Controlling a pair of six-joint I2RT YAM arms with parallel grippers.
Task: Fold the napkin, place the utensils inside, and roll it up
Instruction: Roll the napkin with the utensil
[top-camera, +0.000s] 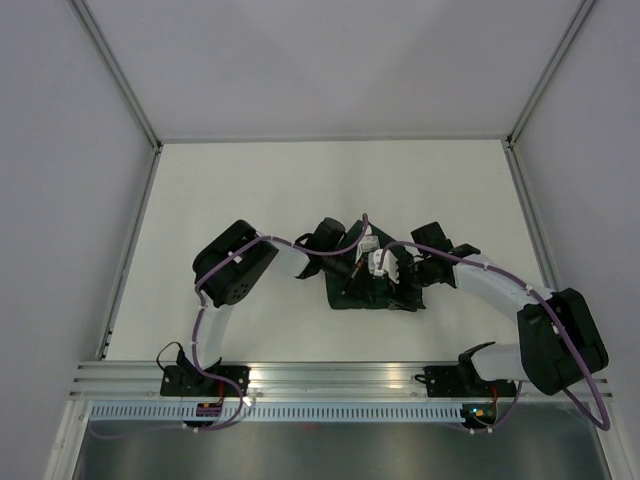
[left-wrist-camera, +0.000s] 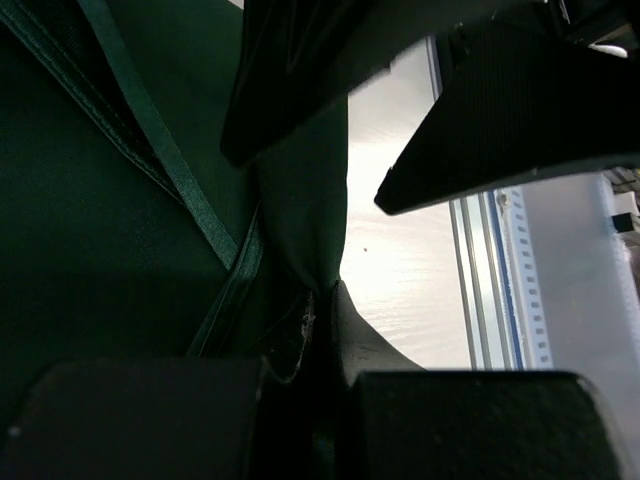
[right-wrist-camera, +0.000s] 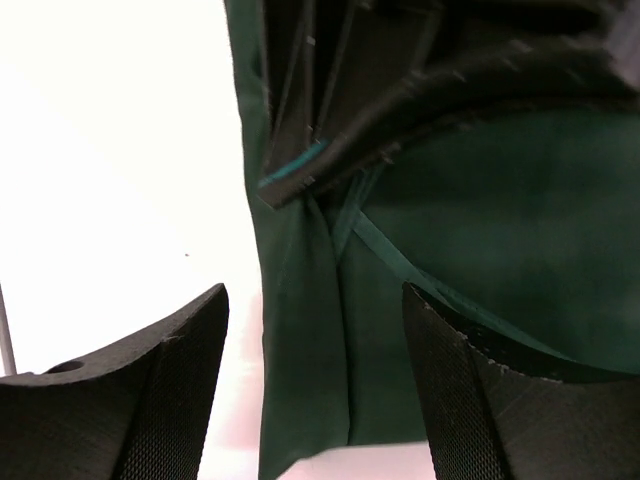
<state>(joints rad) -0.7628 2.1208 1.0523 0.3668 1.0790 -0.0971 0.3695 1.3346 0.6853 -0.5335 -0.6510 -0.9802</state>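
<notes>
Top view: I read even, diffuse light, with soft shadows under both arms on the table (top-camera: 250, 200) and a faint sheen along the near metal rail (top-camera: 330, 372). Left wrist: dim. The napkin (left-wrist-camera: 80, 250) is almost black, the table patch glares pale, and the left fingers (left-wrist-camera: 140, 420) are blurred dark masses. Right wrist: table blown out white, napkin dark, ribbing on the right fingers (right-wrist-camera: 150, 400) sharp.

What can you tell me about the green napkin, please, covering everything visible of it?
The napkin is dark green, slightly glossy cloth with stitched hems, spread mostly flat with some folds and creases on the white table. The left hand seems to pinch a fold of it. The right hand is open and straddles a strip along one edge.
</notes>
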